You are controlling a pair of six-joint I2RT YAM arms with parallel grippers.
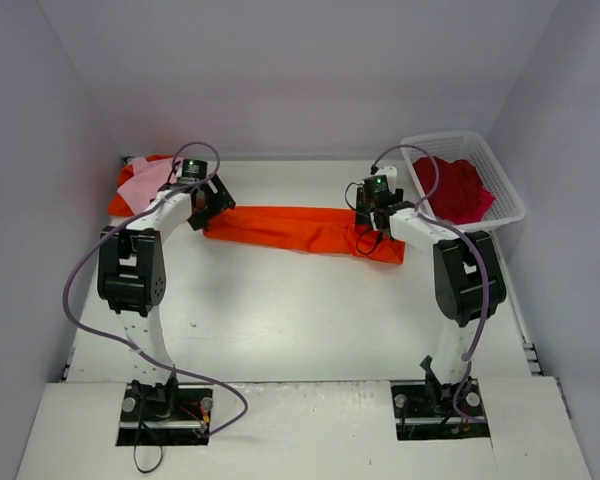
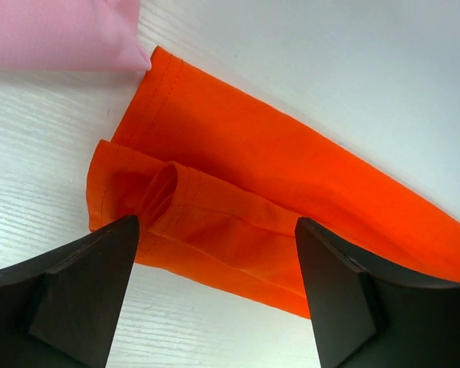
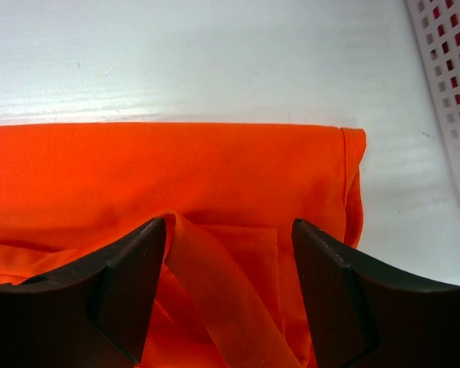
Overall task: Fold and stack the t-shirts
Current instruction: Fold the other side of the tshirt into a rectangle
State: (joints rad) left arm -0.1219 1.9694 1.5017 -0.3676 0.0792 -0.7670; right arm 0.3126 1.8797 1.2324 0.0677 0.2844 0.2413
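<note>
Poises the left gripper [image 1: 208, 205], fingers spread, over the left end of the orange t-shirt [image 1: 290, 228] folded into a long strip across the table [image 1: 300, 310], the right gripper [image 1: 375, 215] likewise spread over its right end, with a pink t-shirt [image 1: 145, 180] rear left and a red t-shirt [image 1: 455, 190] in the white basket [image 1: 450, 136] beyond.

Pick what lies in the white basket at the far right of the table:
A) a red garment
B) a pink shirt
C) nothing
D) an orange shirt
A: a red garment sits bunched inside the white basket, while the orange shirt lies stretched out well outside it.
</note>
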